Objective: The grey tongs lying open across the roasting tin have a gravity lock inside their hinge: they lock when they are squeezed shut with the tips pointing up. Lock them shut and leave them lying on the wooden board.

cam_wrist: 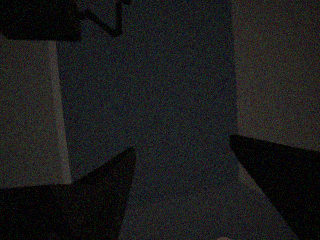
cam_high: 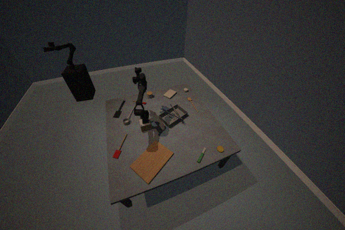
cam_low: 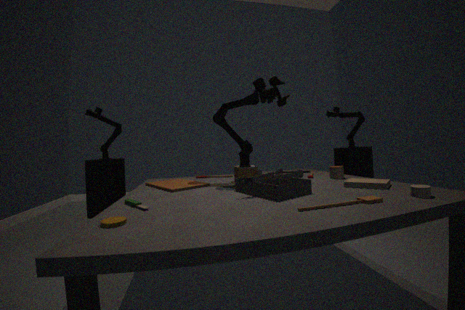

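The grey tongs lie open across the dark roasting tin, their arms spread over its rim; in the exterior view only a part shows above the tin. The wooden board lies flat near the table's front edge in the top view, with nothing on it. My gripper is open and empty, raised high above the table, well away from tongs and board. The wrist view shows only walls and floor between its fingers. The tongs' hinge lock cannot be made out.
A ladle, a dark turner and a red spatula lie left of the arm. A green-handled tool, a yellow disc, a wooden utensil and a pale block lie about.
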### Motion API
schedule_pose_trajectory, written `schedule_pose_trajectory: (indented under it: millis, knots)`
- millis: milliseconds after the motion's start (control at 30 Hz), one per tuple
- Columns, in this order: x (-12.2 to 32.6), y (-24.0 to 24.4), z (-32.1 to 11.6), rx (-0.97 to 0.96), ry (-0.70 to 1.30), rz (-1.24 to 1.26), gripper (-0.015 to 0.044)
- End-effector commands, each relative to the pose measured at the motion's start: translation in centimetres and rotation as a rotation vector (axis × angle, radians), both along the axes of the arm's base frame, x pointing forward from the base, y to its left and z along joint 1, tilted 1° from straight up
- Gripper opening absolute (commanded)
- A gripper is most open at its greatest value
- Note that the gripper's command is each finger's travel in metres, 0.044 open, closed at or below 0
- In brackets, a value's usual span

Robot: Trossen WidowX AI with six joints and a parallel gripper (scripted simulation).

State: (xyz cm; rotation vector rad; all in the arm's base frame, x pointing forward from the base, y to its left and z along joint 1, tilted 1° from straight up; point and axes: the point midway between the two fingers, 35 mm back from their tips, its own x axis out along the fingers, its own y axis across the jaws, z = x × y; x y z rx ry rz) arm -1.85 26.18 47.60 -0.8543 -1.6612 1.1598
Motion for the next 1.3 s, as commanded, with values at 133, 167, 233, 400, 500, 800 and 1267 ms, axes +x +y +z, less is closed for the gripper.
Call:
schedule_pose_trajectory:
  millis: [133,167,233,400,500,800,1267]
  knots:
    - [1.8,1.4,-0.8,-0.054,0.028,-0.060,0.0440]
    - [2.6,1.8,-1.2,-0.067,0.034,-0.090,0.0440]
    - [3.9,2.6,-1.8,-0.095,0.046,-0.136,0.0440]
    - [9.3,5.2,-4.8,-0.242,0.084,-0.304,0.0440]
    - [13.6,6.3,-7.4,-0.359,0.113,-0.429,0.0440]
    - [26.1,4.9,-15.9,-0.698,0.245,-0.769,0.0440]
    - [38.5,-7.7,-30.0,-1.269,0.535,-1.113,0.0440]
